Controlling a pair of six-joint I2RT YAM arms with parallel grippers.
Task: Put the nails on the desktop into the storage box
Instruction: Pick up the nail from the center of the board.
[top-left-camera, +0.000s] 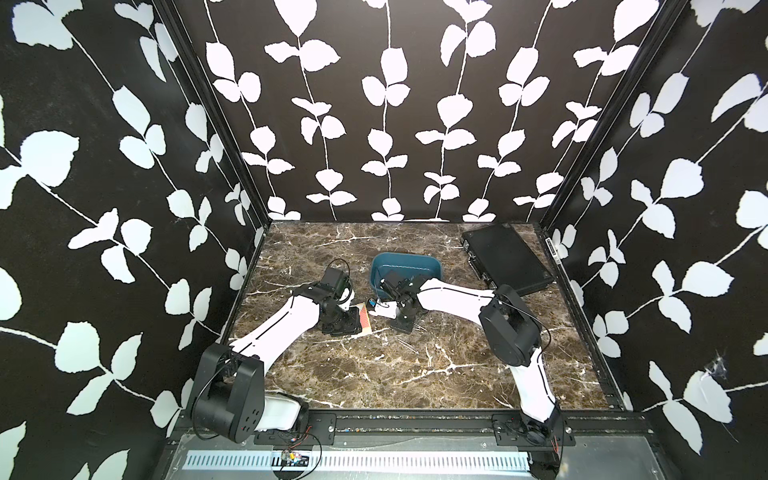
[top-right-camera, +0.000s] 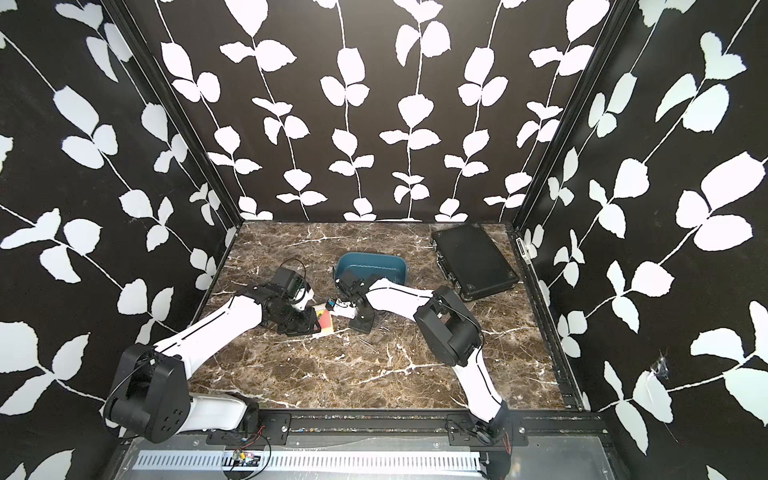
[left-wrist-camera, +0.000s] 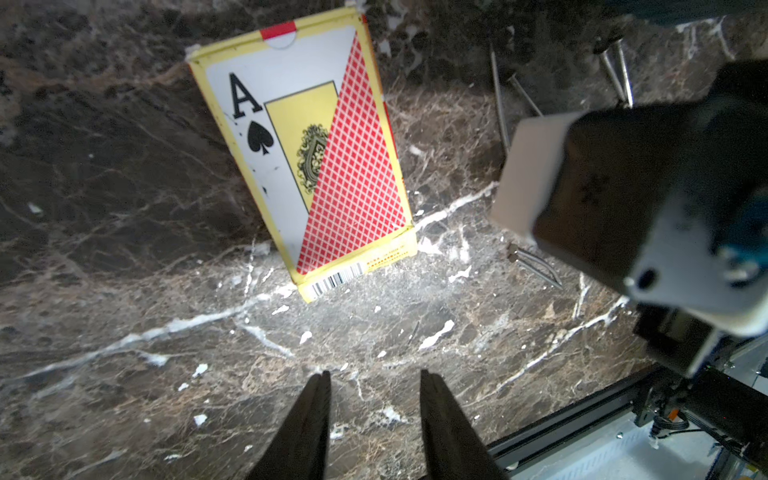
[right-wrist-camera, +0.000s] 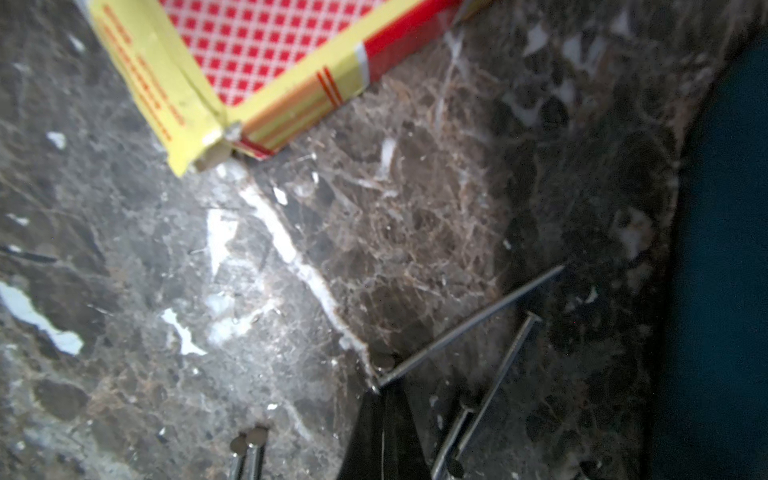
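Observation:
Several thin silvery nails lie on the dark marble desktop (top-left-camera: 374, 374) in front of the teal storage box (top-left-camera: 405, 264); a loose pair (top-left-camera: 409, 345) shows in a top view. My right gripper (right-wrist-camera: 382, 392) points down at the desktop just in front of the box, jaws pressed together on the end of one nail (right-wrist-camera: 469, 324), which slants away from the tips. More nails (right-wrist-camera: 511, 365) lie beside it. My left gripper (left-wrist-camera: 376, 374) hangs open over bare marble with nothing between its fingers, near a playing-card box (left-wrist-camera: 307, 158).
The yellow and red playing-card box (top-left-camera: 365, 320) lies between the two grippers. A flat black case (top-left-camera: 507, 257) rests at the back right. Patterned walls enclose the desktop on three sides, and a black rail (top-left-camera: 415, 419) runs along the front edge.

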